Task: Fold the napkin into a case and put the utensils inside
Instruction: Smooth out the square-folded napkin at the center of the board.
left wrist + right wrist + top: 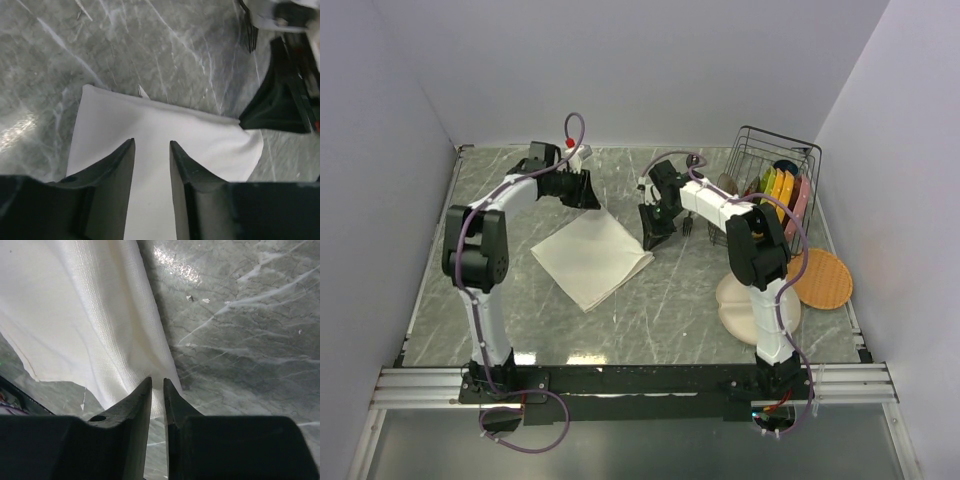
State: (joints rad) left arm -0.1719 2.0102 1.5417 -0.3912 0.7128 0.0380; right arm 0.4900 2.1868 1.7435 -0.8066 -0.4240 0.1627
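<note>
A: Left wrist view, near edge: your left gripper (152, 141). Its fingers stand apart with a clear gap and nothing between them. The napkin (165, 125) lies flat on the table below the tips.

B: Noted. And your right gripper (157, 380)?

A: Its fingers are only a narrow slit apart. The napkin's folded edge runs down to the tips, but you cannot tell from here whether they touch the cloth.

B: Cloth position in the top view?

A: Left of centre on the grey marbled table (700, 300). It is a broad four-sided shape turned corner-on, not a narrow strip. The left gripper is over its far corner and the right gripper is at its right corner. In the left wrist view, a small white mark in the marble shows just past the far edge.

B: Utensils?

A: A dark fork (688, 226) lies on the table just right of the right gripper, apart from the cloth.

B: Rest?

A: At far right, a wire rack (775, 150) holds coloured plates (782, 190) on edge. A beige divided plate (735, 300) sits partly under the right arm, with an orange plate (823, 278) beside it.
</note>
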